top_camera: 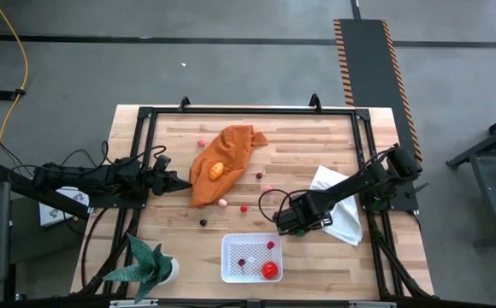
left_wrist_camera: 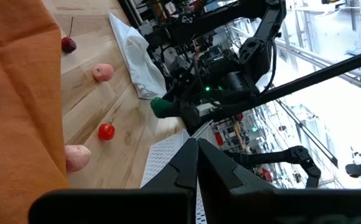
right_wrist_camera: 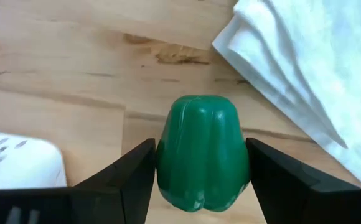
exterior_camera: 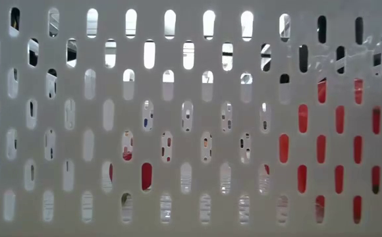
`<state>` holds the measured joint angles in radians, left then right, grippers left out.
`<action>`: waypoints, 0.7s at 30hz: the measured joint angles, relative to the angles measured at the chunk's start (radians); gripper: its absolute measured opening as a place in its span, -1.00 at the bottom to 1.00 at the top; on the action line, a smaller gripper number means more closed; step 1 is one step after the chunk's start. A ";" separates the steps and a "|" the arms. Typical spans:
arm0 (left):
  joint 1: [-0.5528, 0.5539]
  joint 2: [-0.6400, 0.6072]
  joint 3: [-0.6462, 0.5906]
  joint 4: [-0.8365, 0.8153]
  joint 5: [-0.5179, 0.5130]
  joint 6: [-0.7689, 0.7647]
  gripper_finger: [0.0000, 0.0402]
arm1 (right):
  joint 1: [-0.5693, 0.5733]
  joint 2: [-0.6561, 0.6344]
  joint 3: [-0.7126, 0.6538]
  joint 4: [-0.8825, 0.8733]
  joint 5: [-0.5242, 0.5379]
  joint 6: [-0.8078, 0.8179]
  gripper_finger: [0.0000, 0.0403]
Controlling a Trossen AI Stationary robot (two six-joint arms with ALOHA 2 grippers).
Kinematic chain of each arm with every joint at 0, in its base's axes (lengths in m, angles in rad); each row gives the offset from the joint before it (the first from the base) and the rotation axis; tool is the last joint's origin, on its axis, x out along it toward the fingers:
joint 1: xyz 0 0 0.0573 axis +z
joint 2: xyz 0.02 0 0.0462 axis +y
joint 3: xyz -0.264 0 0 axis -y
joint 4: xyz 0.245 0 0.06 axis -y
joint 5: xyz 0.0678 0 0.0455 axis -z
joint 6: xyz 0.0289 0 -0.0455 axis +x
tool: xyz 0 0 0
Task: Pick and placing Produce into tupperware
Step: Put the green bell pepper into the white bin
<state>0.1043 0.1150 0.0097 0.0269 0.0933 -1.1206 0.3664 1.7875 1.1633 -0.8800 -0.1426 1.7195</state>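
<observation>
The wooden bench (top_camera: 180, 231) is being occupied by an orange cloth (top_camera: 222, 158), a white cloth (top_camera: 344, 218), scattered produce (top_camera: 222, 203), a tupperware (top_camera: 228, 261) and a plant (top_camera: 150, 267).

Orange cloth (top_camera: 221, 162); white folded cloth (top_camera: 340, 205); potted plant (top_camera: 150, 263)

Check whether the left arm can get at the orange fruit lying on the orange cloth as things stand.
Probably yes: the shut left gripper sits beside the orange cloth, and the orange fruit lies uncovered on top with nothing between.

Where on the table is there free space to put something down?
Free: bare wood between the plant and the tupperware. Crowded: the middle, with scattered produce between the orange cloth and the right gripper.
</observation>
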 joint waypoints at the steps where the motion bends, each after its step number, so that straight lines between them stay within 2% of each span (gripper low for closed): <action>1: 0.000 0.000 0.000 0.000 0.000 0.000 -1.00 | 0.000 -0.008 0.000 -0.004 -0.001 0.000 0.08; 21: 0.000 0.000 0.000 0.000 0.000 0.000 -1.00 | -0.019 -0.149 0.000 -0.077 -0.035 -0.025 0.08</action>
<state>0.1043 0.1150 0.0097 0.0272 0.0933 -1.1202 0.3476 1.6385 1.1633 -0.9568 -0.1776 1.6947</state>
